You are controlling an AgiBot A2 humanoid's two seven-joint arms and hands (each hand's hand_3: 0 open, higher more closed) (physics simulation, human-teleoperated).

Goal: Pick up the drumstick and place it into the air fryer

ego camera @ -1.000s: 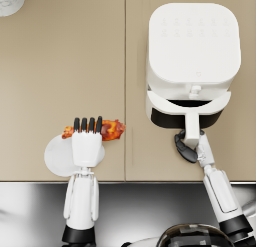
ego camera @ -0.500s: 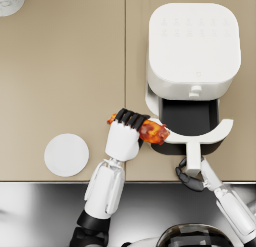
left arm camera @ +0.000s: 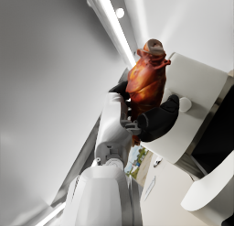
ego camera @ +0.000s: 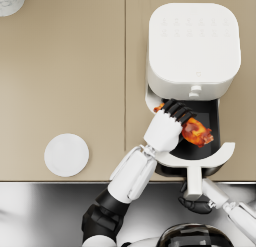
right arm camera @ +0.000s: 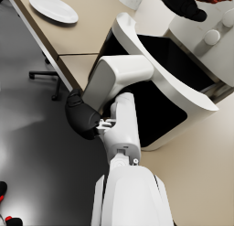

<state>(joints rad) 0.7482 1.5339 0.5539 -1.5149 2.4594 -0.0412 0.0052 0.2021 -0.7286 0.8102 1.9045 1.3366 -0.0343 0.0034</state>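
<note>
Drumstick sits clamped in my left hand, fingers wrapped around its middle, and hangs above the dark open drawer of the air fryer, not yet resting on the drawer floor as far as I can judge. My right hand is closed around the drawer handle, holding the drawer pulled out past the tabletop's near edge. The white plate lies bare near that same edge, well apart to the left.

Risks from here, as I judge them: if I let go too high, the meat may bounce or roll against the drawer's rim and tip out onto the tabletop. If my right hand slackens or nudges the handle, the drawer could slide under the drumstick and catch my fingers. One end looks close to the fryer's front, so lowering carelessly may snag it there.
</note>
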